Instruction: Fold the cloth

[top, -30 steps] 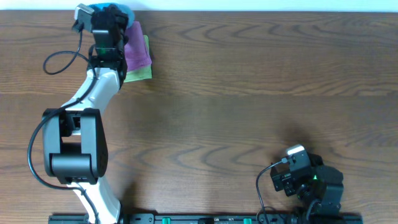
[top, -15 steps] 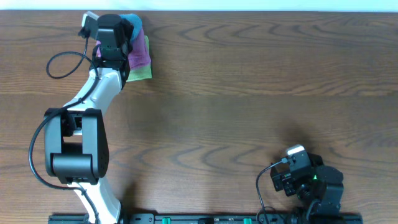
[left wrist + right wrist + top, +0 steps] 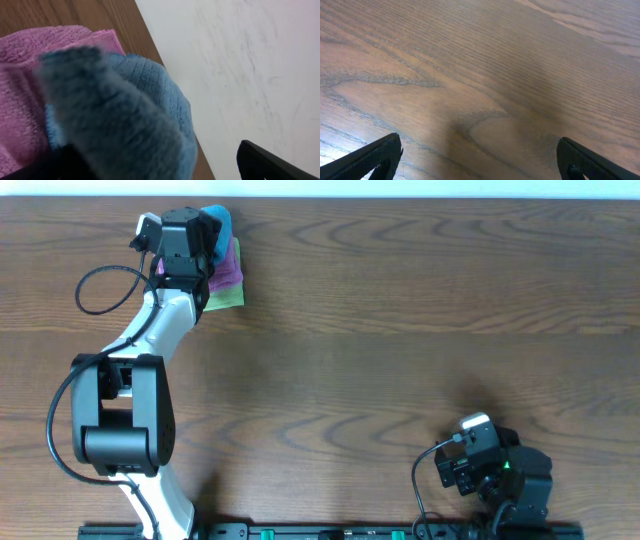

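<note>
The sky-blue cloth point(image 3: 219, 222) lies bunched up at the table's far left corner, partly on a pink folded cloth point(image 3: 229, 270). My left gripper point(image 3: 204, 232) hovers over it. In the left wrist view the blue cloth point(image 3: 150, 85) bulges between the two wide-apart dark fingers, and a gap shows between it and the right-hand finger point(image 3: 265, 160); the left gripper point(image 3: 160, 167) is open. My right gripper point(image 3: 464, 464) rests near the table's front right. It is open over bare wood point(image 3: 480, 160), far from the cloth.
A light green folded cloth point(image 3: 229, 297) lies under the pink cloth point(image 3: 20, 90). The table's back edge point(image 3: 400, 198) runs just behind the pile, and a pale floor point(image 3: 240, 60) shows beyond it. A black cable point(image 3: 95, 280) loops left of the left arm.
The left gripper carried the blue cloth frontward from the back edge onto the pink cloth, and its jaws have opened. The right arm has not moved.
</note>
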